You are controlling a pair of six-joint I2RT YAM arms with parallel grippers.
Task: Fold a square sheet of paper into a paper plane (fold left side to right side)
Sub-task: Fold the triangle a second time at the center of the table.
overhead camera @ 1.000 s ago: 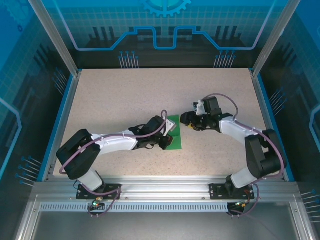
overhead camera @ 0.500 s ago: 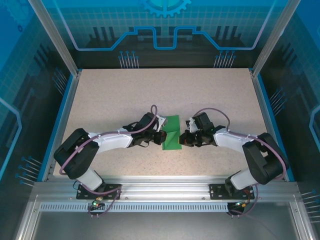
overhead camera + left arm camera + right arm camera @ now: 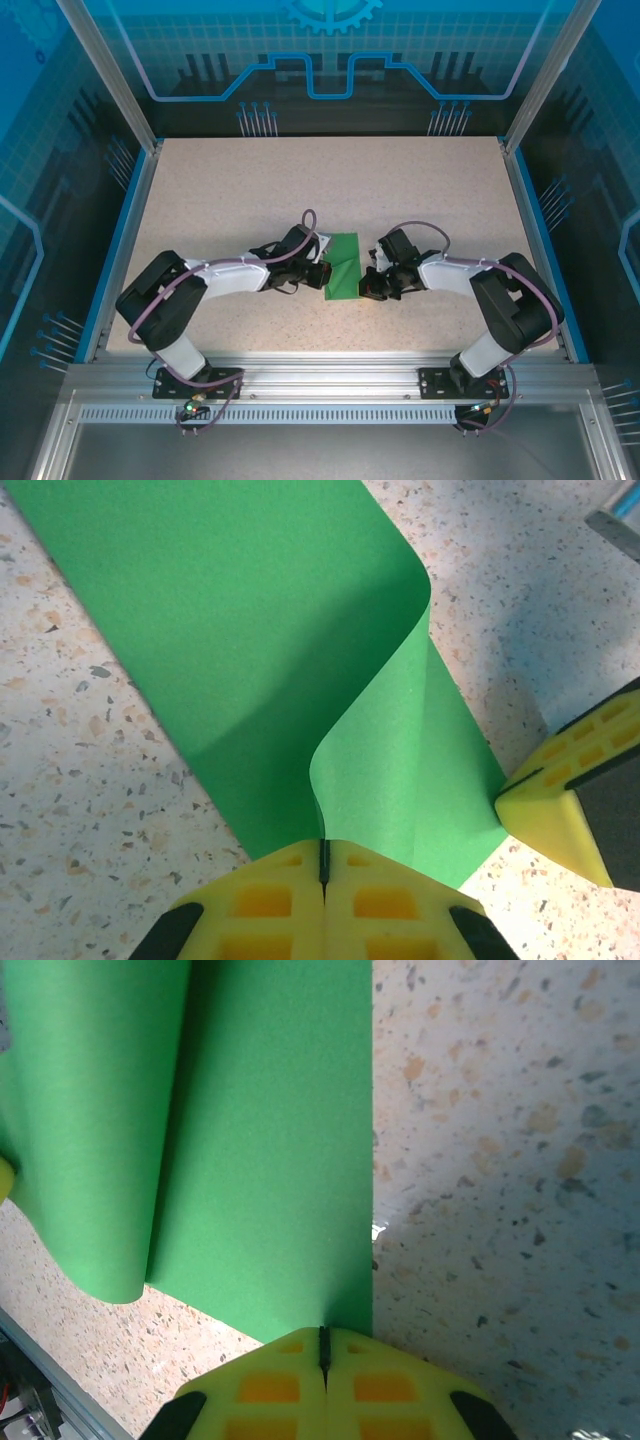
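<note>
— Where is the square sheet of paper (image 3: pixel 343 266)?

— In the middle of the table (image 3: pixel 230 190), between the two arms. It's bright green, plain and matte, and it reads as a narrow strip because one layer is doubled over the other. The upper layer bows up in a soft curl, and I can't see a sharp crease there.

— And the grippers?

— The left gripper (image 3: pixel 323 858) has its yellow pads pressed together, with the curled flap's edge running into the seam between them. The right gripper (image 3: pixel 323 1345) is closed just as tight at the sheet's straight right edge, and it looks to be nipping it.

— How will the paper handle?

— I'd guess it's very light, thin and floppy. It bends at a touch, slides easily on that speckled top and dents if squeezed hard. Edges and corners are the places to hold it, leaving the middle free for the crease.
</note>
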